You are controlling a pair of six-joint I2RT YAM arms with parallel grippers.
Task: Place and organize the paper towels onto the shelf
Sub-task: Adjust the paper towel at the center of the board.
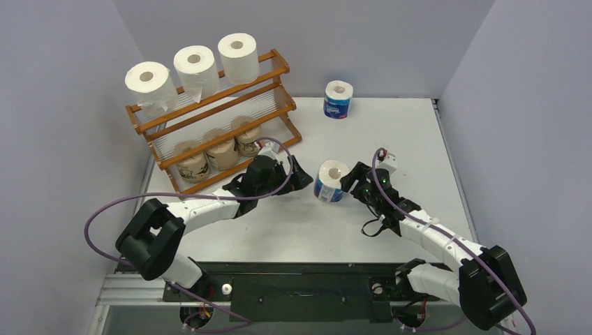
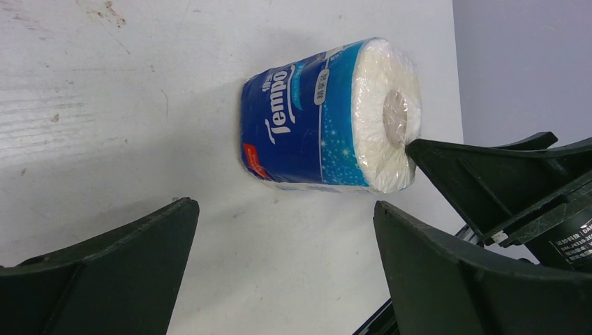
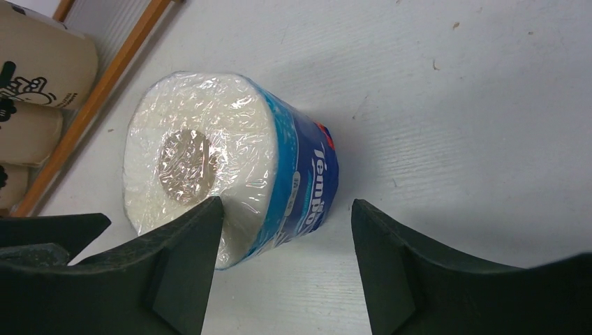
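A blue-and-white wrapped roll (image 1: 331, 181) sits tilted on the table between my two grippers; it also shows in the left wrist view (image 2: 328, 115) and the right wrist view (image 3: 230, 160). My left gripper (image 1: 300, 174) (image 2: 285, 206) is open and empty, just left of the roll. My right gripper (image 1: 356, 183) (image 3: 286, 206) is open just right of it, one finger (image 2: 489, 181) at the roll's end face by the core. A second blue roll (image 1: 338, 99) stands at the back. The wooden shelf (image 1: 279, 70) holds three white rolls (image 1: 197, 66) on top and three brown rolls (image 1: 220, 150) at the bottom.
The shelf's middle tier (image 1: 230, 112) holds nothing. The shelf's bottom rail (image 3: 105, 84) and brown rolls (image 3: 42, 63) lie close behind the roll in the right wrist view. Grey walls enclose the white table (image 1: 419, 139) at the back and on both sides.
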